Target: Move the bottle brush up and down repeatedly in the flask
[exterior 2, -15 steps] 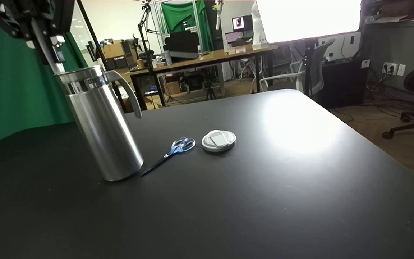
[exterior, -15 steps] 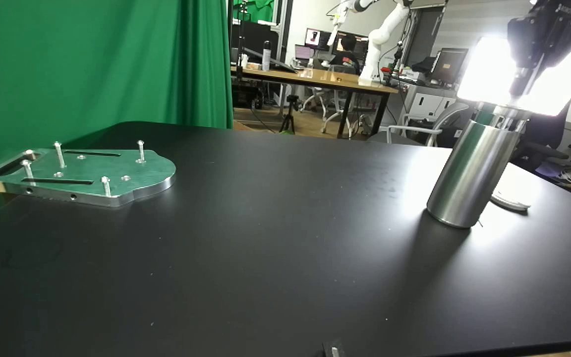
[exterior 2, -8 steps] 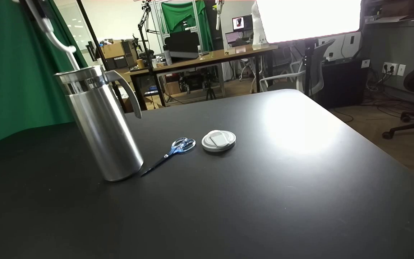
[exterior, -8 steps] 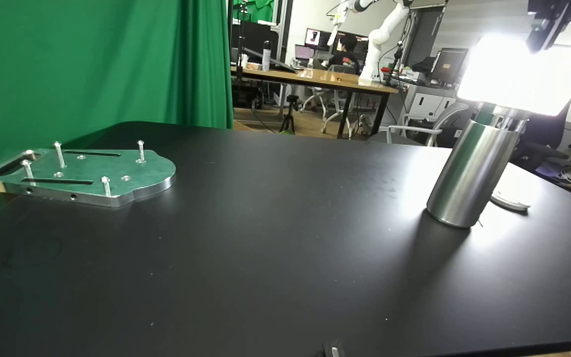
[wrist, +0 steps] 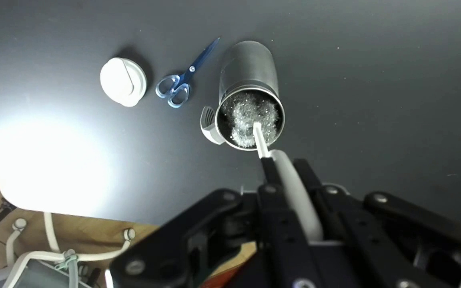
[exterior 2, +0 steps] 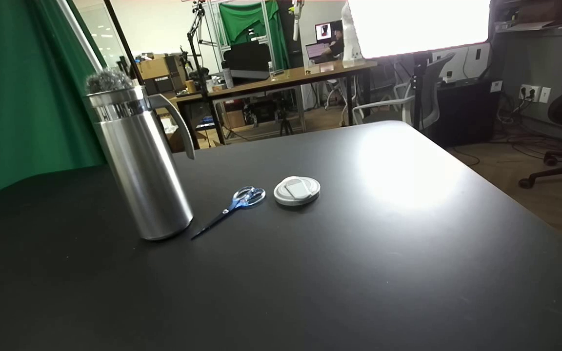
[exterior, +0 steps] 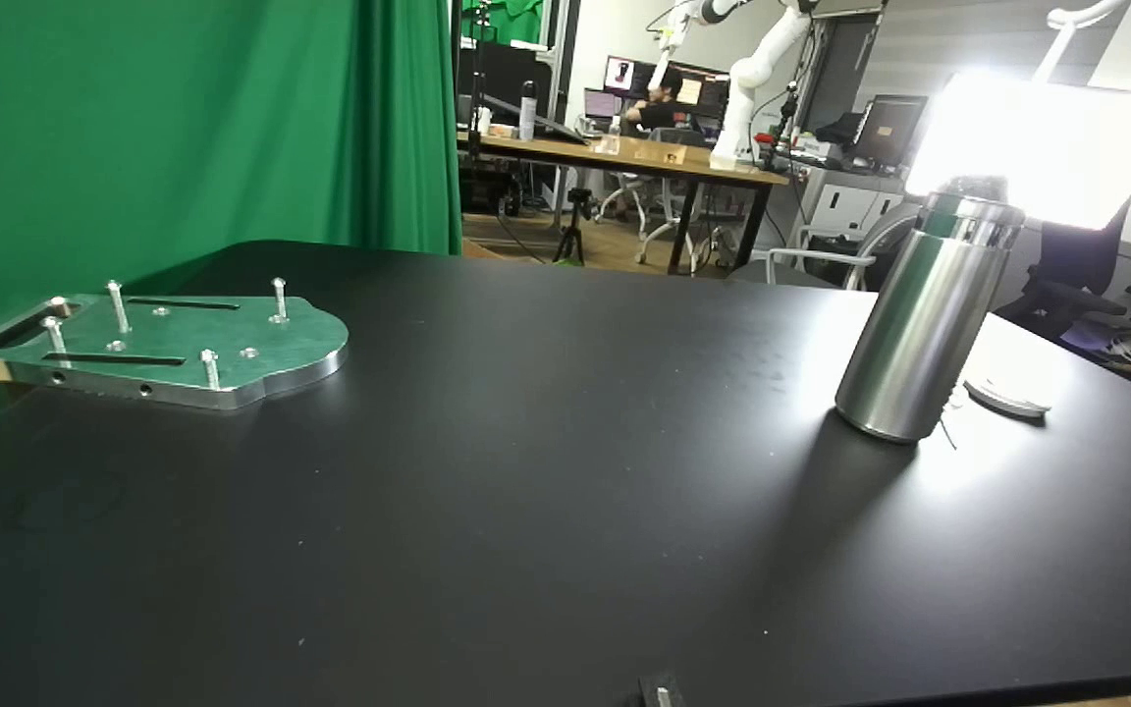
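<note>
- Flask (exterior 2: 147,175): brush (exterior 2: 109,80) in its mouth, bristles partly above rim
- Gripper (wrist: 287,162) clamped on the brush's handle
- Scissors (exterior 2: 233,205), lid (exterior 2: 296,190) nearby; table (exterior 2: 383,268) runs well past to its edge

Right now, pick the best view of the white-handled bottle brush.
Wrist view: the bottle brush shows from bristles to handle, held in the black gripper. Both exterior views show bristles above the tall silver metal flask, some stem, no gripper.
</note>
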Robot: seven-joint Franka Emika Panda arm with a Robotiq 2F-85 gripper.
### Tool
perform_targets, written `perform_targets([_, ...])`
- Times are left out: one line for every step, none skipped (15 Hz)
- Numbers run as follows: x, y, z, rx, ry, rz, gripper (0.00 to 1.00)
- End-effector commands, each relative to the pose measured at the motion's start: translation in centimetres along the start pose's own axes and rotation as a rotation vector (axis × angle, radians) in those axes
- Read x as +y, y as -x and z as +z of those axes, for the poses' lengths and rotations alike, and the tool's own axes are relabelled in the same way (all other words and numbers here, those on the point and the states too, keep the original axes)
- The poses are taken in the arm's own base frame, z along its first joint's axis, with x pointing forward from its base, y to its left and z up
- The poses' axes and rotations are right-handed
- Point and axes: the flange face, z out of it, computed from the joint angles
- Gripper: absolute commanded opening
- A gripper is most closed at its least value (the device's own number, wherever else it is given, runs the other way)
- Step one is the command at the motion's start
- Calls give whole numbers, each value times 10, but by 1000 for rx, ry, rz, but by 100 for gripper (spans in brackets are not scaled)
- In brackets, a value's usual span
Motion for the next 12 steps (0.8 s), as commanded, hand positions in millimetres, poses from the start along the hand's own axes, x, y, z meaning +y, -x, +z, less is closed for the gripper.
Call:
perform_targets([1, -1, -16, 1, 27, 9, 4])
perform_targets([1, -1, -13, -11, 37, 7, 4])
perform_targets([1, -2, -6, -32, 38, -3, 4])
perform_targets([0, -3, -1, -47, 44, -6, 4])
perform_targets([-1, -3, 6, -68, 42, -12, 4])
perform_targets([-2, -4, 12, -84, 38, -15, 4])
perform_targets([-2, -4, 19, -102, 28, -17, 4])
perform_targets([-3, -5, 26, -121, 19, -17, 4])
perform_targets([-3, -6, 31, -139, 10, -17, 4])
perform_targets([-2, -6, 37, -154, -2, -15, 4])
perform_targets([-1, -6, 43, -167, -12, -13, 4])
perform_targets([0, -6, 49, -183, -19, -8, 4])
